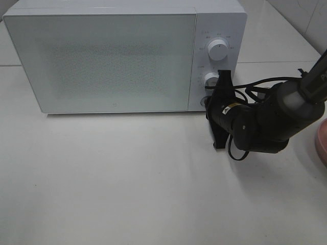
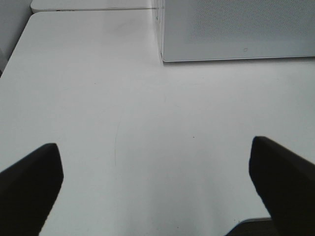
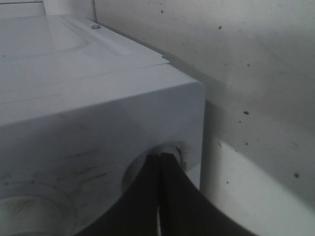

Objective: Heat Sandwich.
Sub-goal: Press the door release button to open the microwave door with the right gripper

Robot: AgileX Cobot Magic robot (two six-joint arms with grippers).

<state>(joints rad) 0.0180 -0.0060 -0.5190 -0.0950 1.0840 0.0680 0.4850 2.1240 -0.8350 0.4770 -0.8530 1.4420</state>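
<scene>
White microwave point(image 1: 117, 56) is sitting door-shut along the tabletop's point(image 1: 127, 178) back edge, right gripper point(image 3: 161, 162) pushing pressed-together fingers at its lower-right btn point(image 1: 204, 101) (prob. to pop the door), left gripper point(image 2: 155, 150) hanging spread wide over bare tabletop, sandwich nowhere in view.

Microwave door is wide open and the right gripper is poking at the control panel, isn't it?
Not quite. The microwave door is shut, not wide open; the exterior high view shows it flat against the front. The right gripper is indeed at the control panel.
</scene>
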